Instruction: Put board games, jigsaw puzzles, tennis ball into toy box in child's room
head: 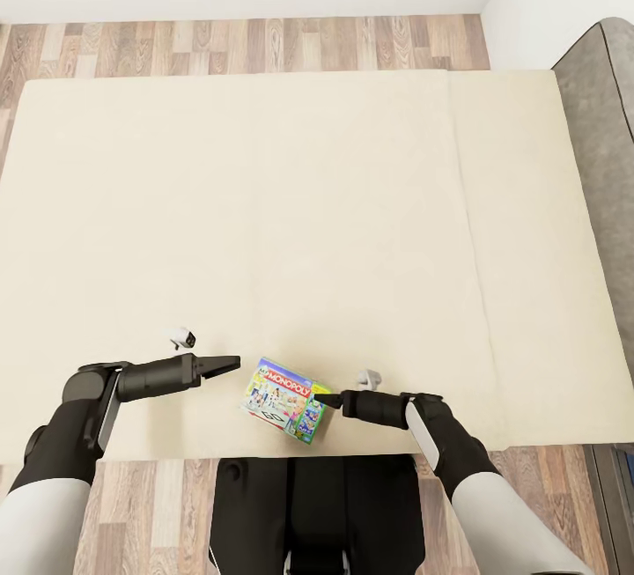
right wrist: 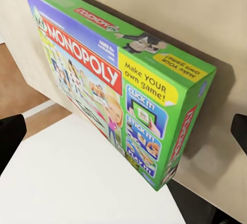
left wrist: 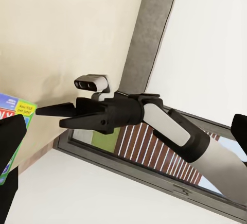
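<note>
Reaching toward the board game (head: 284, 399) at the bed's (head: 264, 205) lower centre, the right gripper (head: 326, 400) spreads wide, nothing held; left gripper (head: 231, 364) spread unclear; boxing toys looks barely begun

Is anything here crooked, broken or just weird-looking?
Only mildly: the Monopoly board game lies askew near the bed's near edge, turned at an angle to it, between the left gripper and the right gripper. Nothing looks spilled or damaged.
</note>
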